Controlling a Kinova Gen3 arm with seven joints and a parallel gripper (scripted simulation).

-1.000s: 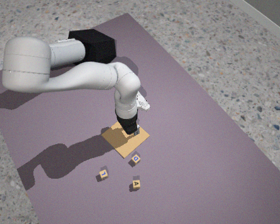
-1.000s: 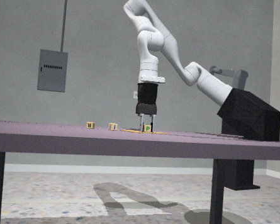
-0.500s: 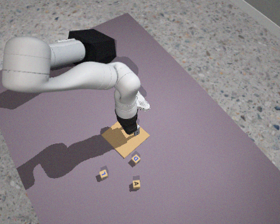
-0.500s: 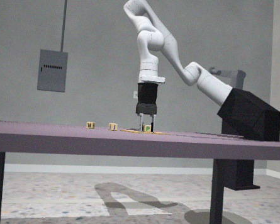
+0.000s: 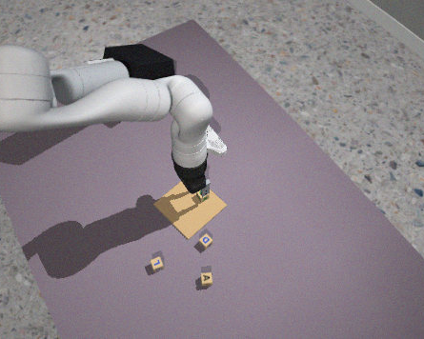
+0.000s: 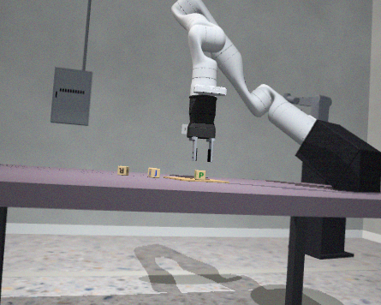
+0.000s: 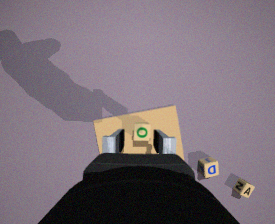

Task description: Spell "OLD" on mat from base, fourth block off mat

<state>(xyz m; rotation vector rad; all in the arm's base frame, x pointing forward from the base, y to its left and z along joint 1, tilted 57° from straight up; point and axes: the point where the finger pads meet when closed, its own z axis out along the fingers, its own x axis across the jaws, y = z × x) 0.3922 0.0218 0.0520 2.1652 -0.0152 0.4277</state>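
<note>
The O block (image 5: pixel 203 197) (image 6: pixel 199 175) (image 7: pixel 142 132) lies flat on the tan mat (image 5: pixel 188 227) (image 6: pixel 218 181) (image 7: pixel 166 117), green O up, a green P on one side. My gripper (image 5: pixel 205 191) (image 6: pixel 202 160) (image 7: pixel 138 137) is open and empty, its fingertips above that block. The D block (image 5: pixel 206 241) (image 6: pixel 154 172) (image 7: pixel 208 168) lies off the mat near its edge, blue D up, turned away from upright in the wrist view. The L block (image 5: pixel 156 263) lies off the mat, blue letter up; the wrist view does not show it.
The A block (image 5: pixel 206 279) (image 6: pixel 122 170) (image 7: pixel 244 188) lies off the mat, beyond the D block, black A up. The arm's black base (image 5: pixel 140 62) (image 6: pixel 342 156) stands at the far end of the purple table (image 5: pixel 281 190) (image 6: pixel 94 190). The arm's shadow crosses the mat.
</note>
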